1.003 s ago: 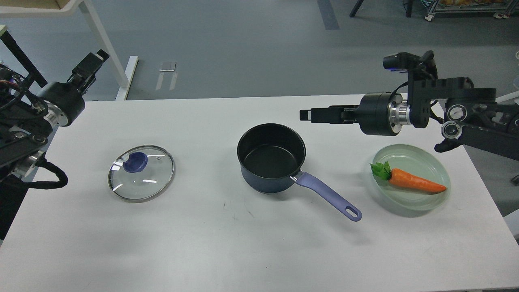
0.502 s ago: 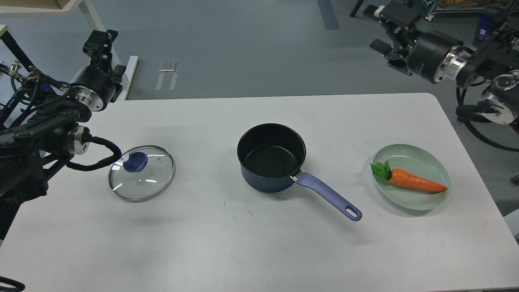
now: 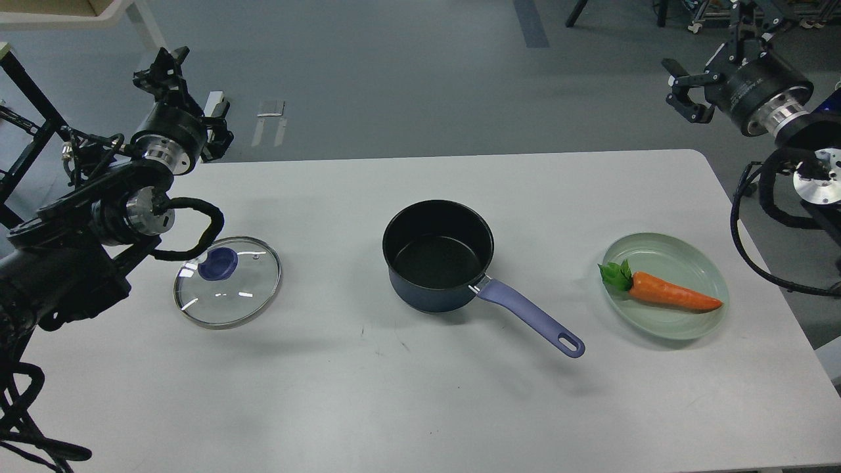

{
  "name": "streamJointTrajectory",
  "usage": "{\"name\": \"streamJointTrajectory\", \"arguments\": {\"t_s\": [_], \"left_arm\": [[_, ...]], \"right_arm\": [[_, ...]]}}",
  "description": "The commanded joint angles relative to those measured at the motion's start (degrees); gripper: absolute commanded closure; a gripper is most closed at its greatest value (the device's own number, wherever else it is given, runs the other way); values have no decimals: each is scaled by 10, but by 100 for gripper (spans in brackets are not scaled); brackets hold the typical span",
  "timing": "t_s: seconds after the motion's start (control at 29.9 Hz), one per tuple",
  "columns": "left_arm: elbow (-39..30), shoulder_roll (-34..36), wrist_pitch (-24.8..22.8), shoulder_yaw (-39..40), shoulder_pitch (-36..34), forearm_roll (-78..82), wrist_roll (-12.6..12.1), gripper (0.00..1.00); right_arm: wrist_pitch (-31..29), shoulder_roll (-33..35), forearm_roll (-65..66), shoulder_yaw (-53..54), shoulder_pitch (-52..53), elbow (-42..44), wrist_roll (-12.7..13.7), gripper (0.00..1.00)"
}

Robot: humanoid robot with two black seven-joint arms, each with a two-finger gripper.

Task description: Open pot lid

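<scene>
The dark blue pot stands uncovered in the middle of the white table, its purple handle pointing front right. The glass lid with its blue knob lies flat on the table to the pot's left. My left gripper is raised above the table's far left corner, away from the lid; its fingers are dark and cannot be told apart. My right gripper is high beyond the far right corner, fingers spread and empty.
A pale green plate with an orange toy carrot sits at the right of the table. My left arm's cable loops just above the lid's far edge. A white table leg stands behind at the left.
The right arm has pulled back and upward. The right gripper went from over the table near the pot up beyond the far right corner. The left gripper shifted right. Pot and lid stayed put.
</scene>
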State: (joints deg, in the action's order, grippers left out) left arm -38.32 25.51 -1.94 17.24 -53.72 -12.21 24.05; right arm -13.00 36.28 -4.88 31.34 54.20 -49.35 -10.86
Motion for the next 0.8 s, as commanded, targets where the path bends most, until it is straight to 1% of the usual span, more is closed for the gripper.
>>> {"name": "streamJointTrajectory", "arguments": {"t_s": [0.0,0.1,0.23,0.33,0.43,0.67,0.77], "left_arm": [[1,2,-17,10,10,-28,0,1],[0,-2,-19,38,21,-48,1,1],[-1,-5,-33,74,34,-50,0,1],[-3,-9,-60,80,42,-50,1,1],[-7,-10,-61,79,45,-48,2,1],[-9,-4,-63,77,45,-45,1,1],[-9,-3,-65,78,46,-43,3,1]], "right_arm": [[-2,-34,-63,16,-11,33,0,1],[-6,-66,-106,52,-34,59,0,1],[-9,-112,-112,124,-72,73,2,1],[-17,-142,-112,166,-95,73,6,1],[-21,-172,-112,182,-101,79,6,1],[-23,-182,-111,177,-102,93,1,0],[-38,-182,-111,176,-103,93,0,0]]}}
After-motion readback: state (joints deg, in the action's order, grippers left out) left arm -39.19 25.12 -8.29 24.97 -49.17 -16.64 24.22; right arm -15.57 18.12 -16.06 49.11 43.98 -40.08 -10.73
